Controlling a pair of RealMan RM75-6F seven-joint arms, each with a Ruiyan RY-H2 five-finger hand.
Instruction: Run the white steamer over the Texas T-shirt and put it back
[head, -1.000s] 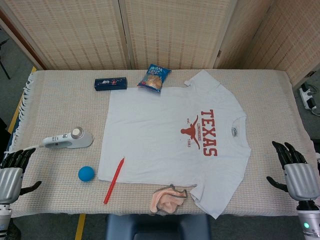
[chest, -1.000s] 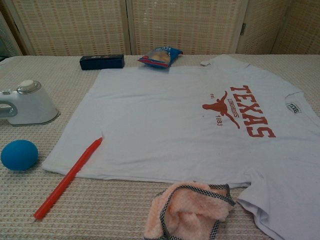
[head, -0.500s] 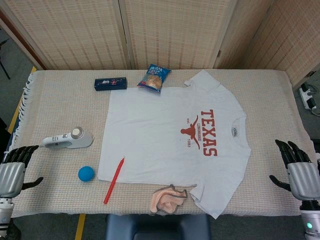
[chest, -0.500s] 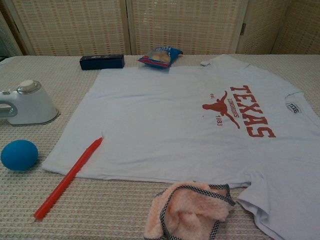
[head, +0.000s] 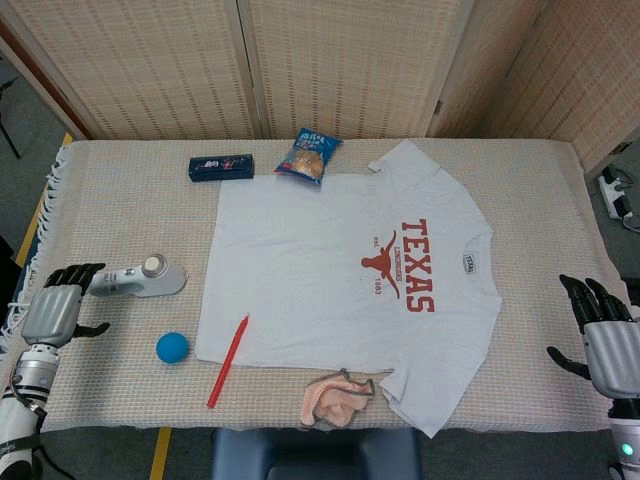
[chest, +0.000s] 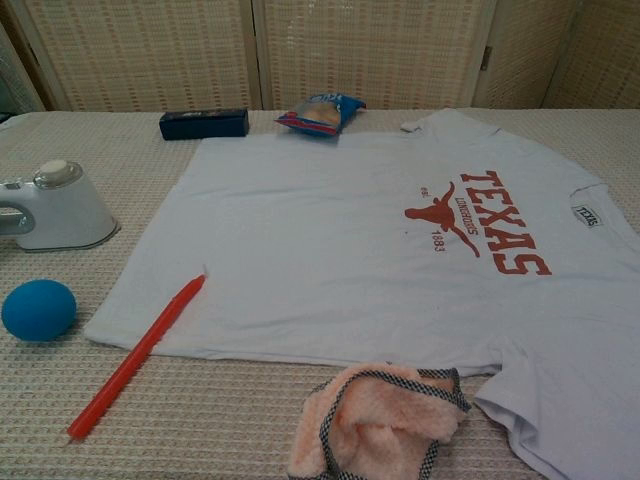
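The white steamer (head: 138, 279) lies on the table's left side, handle pointing left; the chest view shows its head (chest: 58, 207) at the left edge. A white T-shirt (head: 345, 270) with red TEXAS lettering (chest: 500, 232) is spread flat across the middle. My left hand (head: 58, 306) hovers just left of the steamer's handle, fingers spread, holding nothing. At the table's right edge my right hand (head: 606, 340) is open and empty. Neither hand appears in the chest view.
A blue ball (head: 172, 347) and a red candle (head: 228, 361) lie near the shirt's lower left. A pink cloth (head: 337, 398) sits at the front edge. A dark blue box (head: 221, 167) and a snack bag (head: 309, 154) are at the back.
My left hand has moved forward and to the right, toward the steamer's handle. The right hand has moved slightly higher and further right. Objects on the table are unmoved.
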